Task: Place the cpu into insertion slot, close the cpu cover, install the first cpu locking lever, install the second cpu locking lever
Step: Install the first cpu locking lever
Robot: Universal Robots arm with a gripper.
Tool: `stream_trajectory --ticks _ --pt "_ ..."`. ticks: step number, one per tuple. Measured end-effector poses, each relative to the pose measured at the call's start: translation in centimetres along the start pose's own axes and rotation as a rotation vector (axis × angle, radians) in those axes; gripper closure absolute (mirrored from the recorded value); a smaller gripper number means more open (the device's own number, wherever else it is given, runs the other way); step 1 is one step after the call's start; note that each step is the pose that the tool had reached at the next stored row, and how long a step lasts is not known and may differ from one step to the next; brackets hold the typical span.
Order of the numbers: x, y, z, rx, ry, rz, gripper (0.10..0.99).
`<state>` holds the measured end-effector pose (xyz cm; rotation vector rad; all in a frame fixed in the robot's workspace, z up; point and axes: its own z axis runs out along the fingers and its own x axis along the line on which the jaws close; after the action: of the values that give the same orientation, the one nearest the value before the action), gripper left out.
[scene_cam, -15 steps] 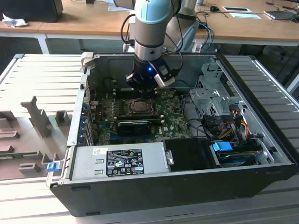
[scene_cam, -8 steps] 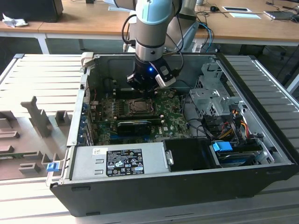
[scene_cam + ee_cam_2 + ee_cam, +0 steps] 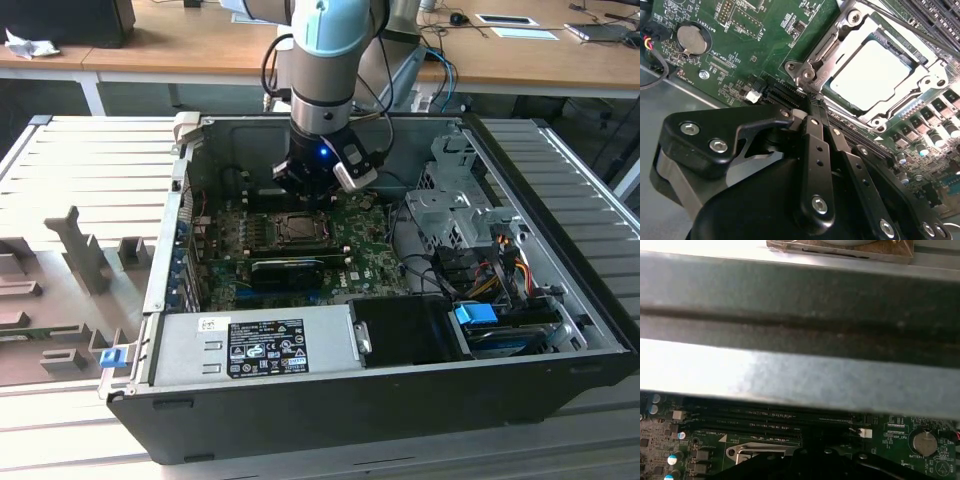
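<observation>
Wooden desks (image 3: 150,45) behind; in the case (image 3: 560,300), the cpu (image 3: 875,72) sits socketed, cover (image 3: 840,40) down, frame centre. Gripper (image 3: 812,97), fingers pinched together and empty, nudges the cover's corner; a slip could scrape the board (image 3: 740,45).

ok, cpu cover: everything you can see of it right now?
The cpu cover is a thin silver-grey metal frame with a large square window, lying closed and flat over the insertion slot on the green motherboard. The cpu shows its pale metal face through the window. The gripper sits shut at the cover's corner; contact is unclear.
</observation>
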<state>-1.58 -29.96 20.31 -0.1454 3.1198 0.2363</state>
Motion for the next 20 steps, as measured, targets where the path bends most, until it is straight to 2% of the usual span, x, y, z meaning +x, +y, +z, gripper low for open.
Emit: stream_trajectory --ticks 11,17,20 --pt "0.01 -0.21 0.27 -0.004 -0.0006 0.000 0.980" --pt "0.00 -0.04 -0.83 -0.003 -0.0006 0.000 0.980" --pt "0.00 -0.12 -0.83 -0.002 -0.0004 0.000 0.980"
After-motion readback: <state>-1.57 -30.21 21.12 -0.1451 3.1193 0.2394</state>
